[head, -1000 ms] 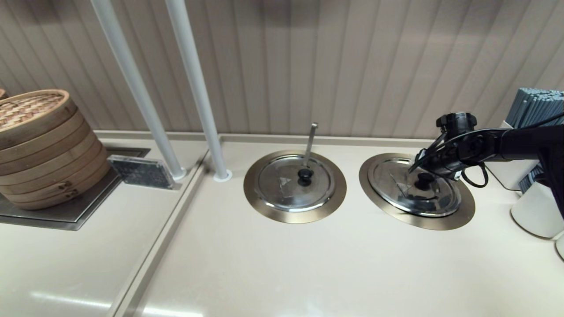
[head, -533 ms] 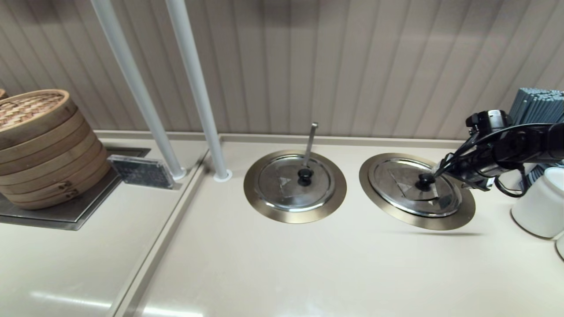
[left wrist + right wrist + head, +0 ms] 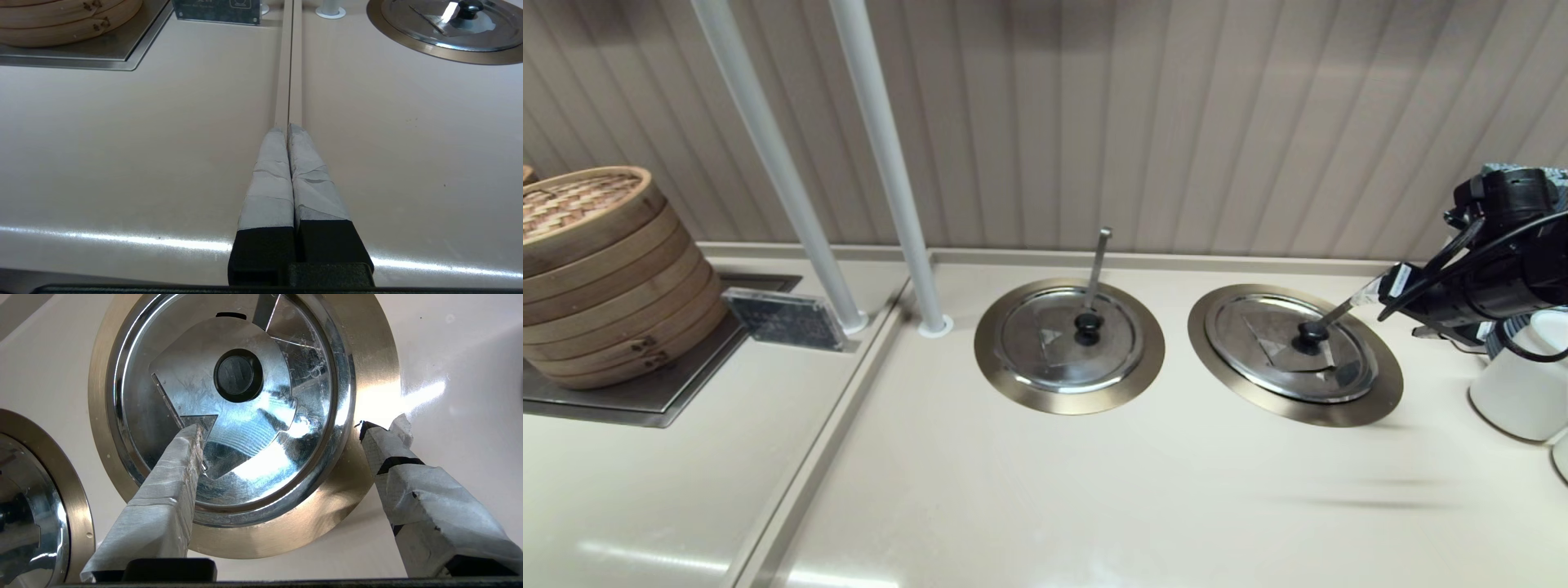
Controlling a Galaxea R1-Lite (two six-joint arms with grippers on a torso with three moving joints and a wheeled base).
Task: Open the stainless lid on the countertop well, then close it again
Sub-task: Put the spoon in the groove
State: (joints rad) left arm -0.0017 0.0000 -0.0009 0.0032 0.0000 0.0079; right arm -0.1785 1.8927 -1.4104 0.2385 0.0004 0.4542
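The stainless lid (image 3: 1278, 355) lies flat on the countertop well, inside the bronze flange (image 3: 1307, 412). Its black knob (image 3: 1312, 331) is free, and the flat ladle handle (image 3: 1343, 309) slants off to the right. My right gripper (image 3: 1382, 287) hangs to the right of the lid, above the counter. In the right wrist view this gripper (image 3: 290, 428) is open and holds nothing, looking down on the lid (image 3: 253, 428), the knob (image 3: 238, 375) and the flange (image 3: 376, 367). My left gripper (image 3: 288, 128) is shut over the counter seam, out of the head view.
The twin lid (image 3: 1068, 339) with the upright ladle handle (image 3: 1098, 261) sits left of centre. Bamboo steamers (image 3: 596, 269) stand far left beside a small sign (image 3: 784, 318). Two white poles (image 3: 890, 163) rise at the back. White cups (image 3: 1515, 384) and a chopstick holder (image 3: 1515, 192) crowd the right edge.
My right gripper has drawn back to the right and upward, away from the lid's knob. The lid stays flat on the well.
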